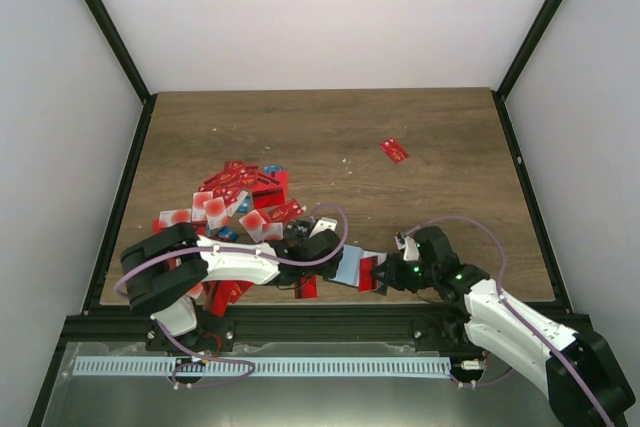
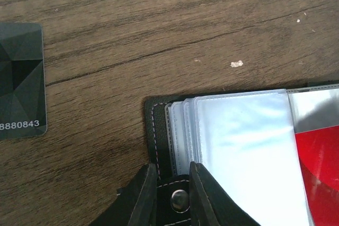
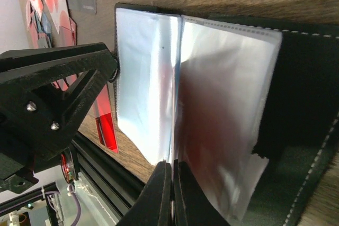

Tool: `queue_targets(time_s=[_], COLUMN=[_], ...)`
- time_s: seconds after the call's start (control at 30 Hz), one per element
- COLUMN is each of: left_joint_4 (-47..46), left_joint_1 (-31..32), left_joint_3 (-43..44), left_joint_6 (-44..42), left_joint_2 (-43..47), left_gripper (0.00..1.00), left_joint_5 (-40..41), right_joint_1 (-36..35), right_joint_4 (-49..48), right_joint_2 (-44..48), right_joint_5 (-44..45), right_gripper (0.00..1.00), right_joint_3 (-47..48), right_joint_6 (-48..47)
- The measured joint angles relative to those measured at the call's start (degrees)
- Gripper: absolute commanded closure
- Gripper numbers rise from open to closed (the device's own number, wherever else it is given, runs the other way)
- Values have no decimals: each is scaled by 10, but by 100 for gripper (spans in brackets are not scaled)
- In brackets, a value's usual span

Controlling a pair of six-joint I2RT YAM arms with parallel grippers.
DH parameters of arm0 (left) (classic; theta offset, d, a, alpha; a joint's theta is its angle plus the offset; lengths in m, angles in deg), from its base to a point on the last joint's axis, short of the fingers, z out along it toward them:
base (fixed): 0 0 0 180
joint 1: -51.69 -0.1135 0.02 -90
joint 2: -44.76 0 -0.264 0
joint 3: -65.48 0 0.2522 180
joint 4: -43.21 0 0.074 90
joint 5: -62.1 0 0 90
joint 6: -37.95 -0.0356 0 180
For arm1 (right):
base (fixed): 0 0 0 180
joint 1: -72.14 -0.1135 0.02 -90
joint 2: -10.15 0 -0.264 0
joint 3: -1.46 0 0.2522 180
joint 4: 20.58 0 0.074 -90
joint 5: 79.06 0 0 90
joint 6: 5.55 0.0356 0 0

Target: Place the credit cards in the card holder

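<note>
At six o'clock, left arm (image 1: pixel 240 262) and right arm (image 1: pixel 500 312) stoop low, only the right one's jaws pinching the card holder (image 2: pixel 159 125), red card (image 2: pixel 318 157) cropped.

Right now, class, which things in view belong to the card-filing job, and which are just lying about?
Job: card holder; heap of credit cards; lone red card; dark numbered card.
Lying about: pale crumb; smaller specks.
</note>
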State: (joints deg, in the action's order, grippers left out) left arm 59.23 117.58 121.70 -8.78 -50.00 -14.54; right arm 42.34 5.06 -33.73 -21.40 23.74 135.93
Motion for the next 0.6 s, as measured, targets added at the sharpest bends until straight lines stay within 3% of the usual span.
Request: queue_targets(time_s=[0.6], left_joint_4=[-5], left_joint_1=[0], left_joint_3=[1], left_joint_6=[0], left_joint_2=[-4], left_gripper=[84], left_joint_5=[2], right_joint_1=[8], right_joint_4=[-70], right_joint_2=[-42], right_joint_5=[-23], right_gripper=[99], right_joint_3=[-1], right_joint_6=[0])
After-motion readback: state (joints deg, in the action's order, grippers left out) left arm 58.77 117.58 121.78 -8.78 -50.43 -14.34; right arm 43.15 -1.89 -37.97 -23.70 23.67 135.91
